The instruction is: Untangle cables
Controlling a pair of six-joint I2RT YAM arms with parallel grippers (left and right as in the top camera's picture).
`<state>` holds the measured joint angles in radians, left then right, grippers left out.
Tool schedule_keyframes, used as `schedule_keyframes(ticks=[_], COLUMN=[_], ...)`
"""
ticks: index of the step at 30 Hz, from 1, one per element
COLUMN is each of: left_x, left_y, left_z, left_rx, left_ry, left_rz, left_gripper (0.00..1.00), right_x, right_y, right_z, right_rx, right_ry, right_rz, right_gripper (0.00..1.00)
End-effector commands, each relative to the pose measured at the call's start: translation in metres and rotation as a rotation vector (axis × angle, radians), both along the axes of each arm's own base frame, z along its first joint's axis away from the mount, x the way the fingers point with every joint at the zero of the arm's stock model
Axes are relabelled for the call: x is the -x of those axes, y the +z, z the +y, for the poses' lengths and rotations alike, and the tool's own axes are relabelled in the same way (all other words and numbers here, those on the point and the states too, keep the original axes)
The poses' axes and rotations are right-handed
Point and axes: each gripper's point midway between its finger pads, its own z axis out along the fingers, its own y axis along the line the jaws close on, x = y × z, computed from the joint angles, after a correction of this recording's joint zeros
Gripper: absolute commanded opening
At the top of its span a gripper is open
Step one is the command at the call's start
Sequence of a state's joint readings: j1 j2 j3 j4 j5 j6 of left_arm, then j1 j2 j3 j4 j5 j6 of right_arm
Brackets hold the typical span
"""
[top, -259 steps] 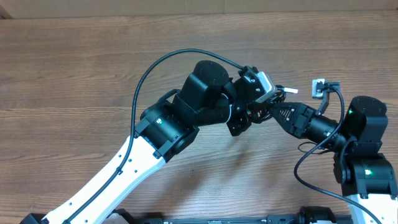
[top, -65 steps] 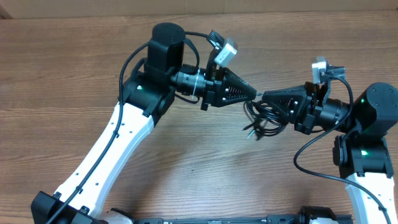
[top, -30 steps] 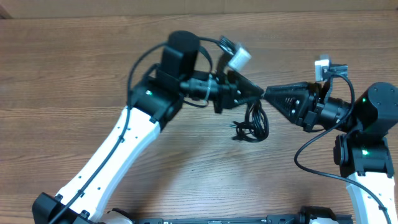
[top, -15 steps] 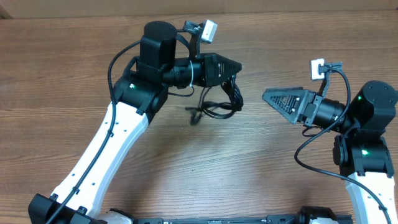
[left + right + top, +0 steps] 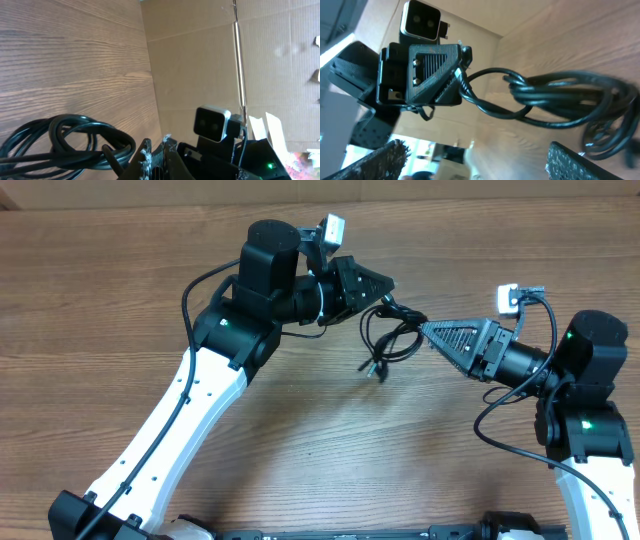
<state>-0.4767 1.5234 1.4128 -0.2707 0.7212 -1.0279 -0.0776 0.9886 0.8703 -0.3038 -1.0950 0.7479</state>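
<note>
The cables (image 5: 398, 338) are a bundle of thin black loops hanging above the wooden table, plug ends lowest. My left gripper (image 5: 386, 285) is shut on a strand at the top of the bundle; the left wrist view shows its jaws (image 5: 157, 146) pressed together beside the loops of the cables (image 5: 90, 120). My right gripper (image 5: 432, 330) points at the bundle from the right and is open, its fingertips just off the loops. In the right wrist view its gripper (image 5: 480, 152) has nothing between its wide-apart fingers, and the cables (image 5: 545, 95) trail from the left gripper (image 5: 435, 70).
The wooden table (image 5: 120, 300) runs under both arms. A cardboard wall (image 5: 200, 50) stands along the far edge. Thick black arm cables (image 5: 490, 430) loop beside the left arm (image 5: 195, 290) and the right arm.
The right gripper has let go of the bundle and opened wide. The left gripper pulled the cables toward the far edge and a little left, then their loops swung back right, close to the right gripper's tips.
</note>
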Motion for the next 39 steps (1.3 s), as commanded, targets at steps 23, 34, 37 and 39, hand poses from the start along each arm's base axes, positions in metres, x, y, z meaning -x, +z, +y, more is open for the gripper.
schedule_keyframes(ticks=[23, 34, 37, 39], left_x=[0.006, 0.02, 0.026, 0.029], left_y=[-0.003, -0.002, -0.003, -0.003], left_z=[-0.026, -0.039, -0.045, -0.049], left_rx=[-0.006, 0.003, -0.002, -0.003], left_ry=[0.123, 0.083, 0.074, 0.069], left_rz=[0.091, 0.111, 0.107, 0.102], left_gripper=[0.04, 0.04, 0.04, 0.04], right_x=[-0.01, -0.018, -0.02, -0.02], right_y=[-0.02, -0.024, -0.025, -0.025], right_z=[-0.014, -0.022, -0.023, -0.024], right_rx=[-0.264, -0.293, -0.304, -0.303], right_ry=[-0.263, -0.348, -0.364, -0.369], right_rz=[0.598, 0.645, 0.659, 0.658], right_gripper=[0.44, 0.31, 0.27, 0.23])
